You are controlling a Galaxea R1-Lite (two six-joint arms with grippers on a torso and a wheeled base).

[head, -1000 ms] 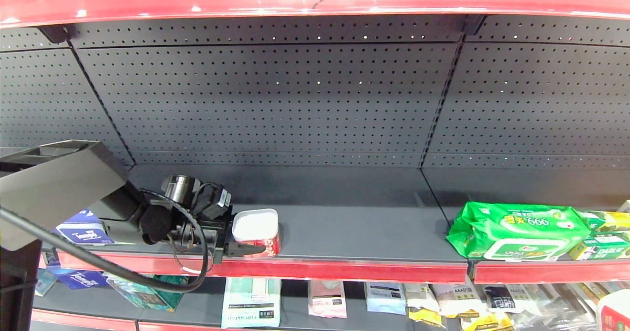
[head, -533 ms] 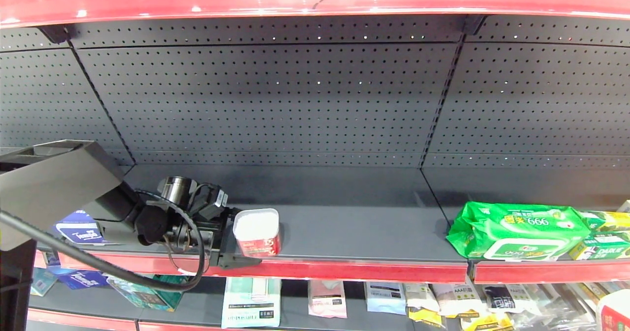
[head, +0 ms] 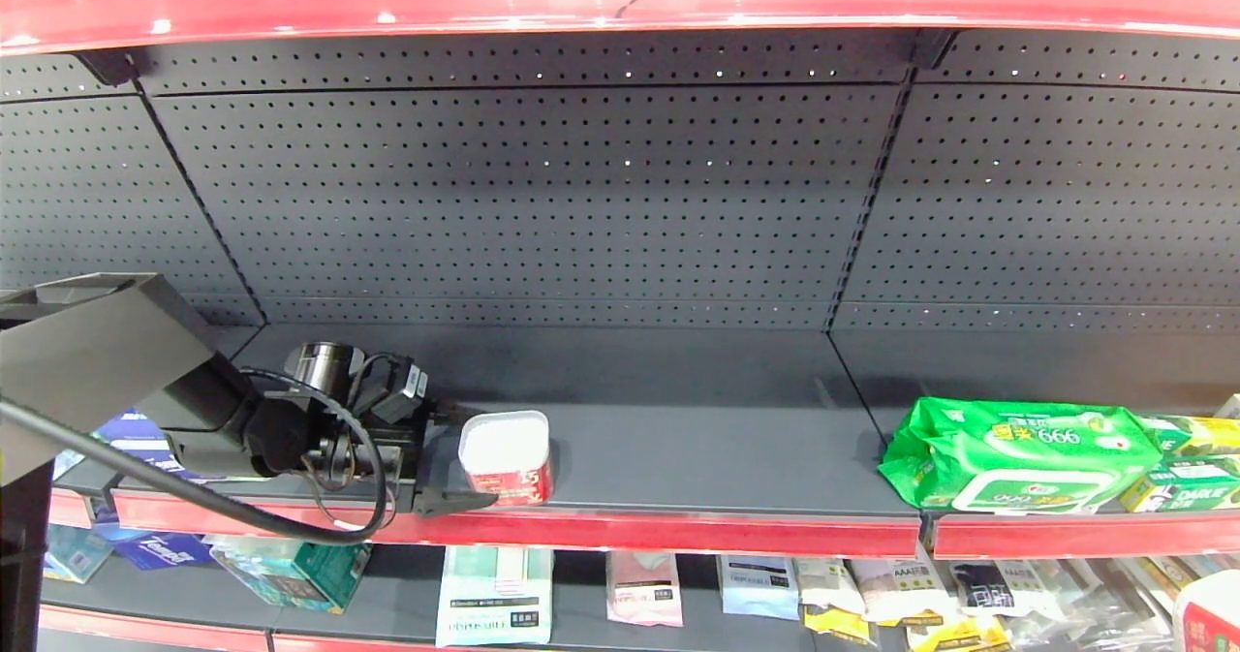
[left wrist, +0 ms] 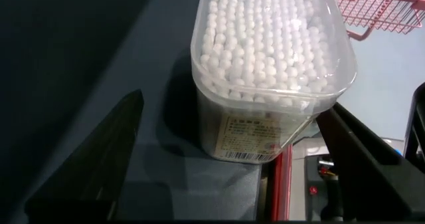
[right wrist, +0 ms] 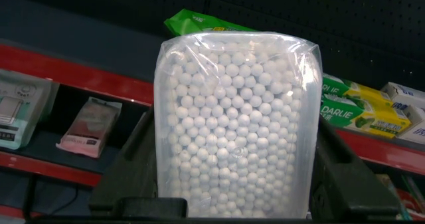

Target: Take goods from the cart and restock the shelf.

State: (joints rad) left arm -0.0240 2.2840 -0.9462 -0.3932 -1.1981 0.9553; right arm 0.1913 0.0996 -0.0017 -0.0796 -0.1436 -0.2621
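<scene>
A dark grey shelf board [head: 678, 449] with a red front strip [head: 678, 533] crosses the middle of the frame, with a perforated back panel [head: 542, 187] behind it. The tub of cotton swabs [head: 506, 458] stands upright at the front edge, left of centre. Green wipes [head: 1017, 453] lie at the far right. The left gripper [head: 467, 455] is spread wide, a jaw on each side of the tub, clear of it. The right gripper [right wrist: 236, 184] clamps a second tub [right wrist: 236, 117]. A second ago the left jaws held the tub. They have since let go and drawn back leftward, and the tub hasn't budged.
</scene>
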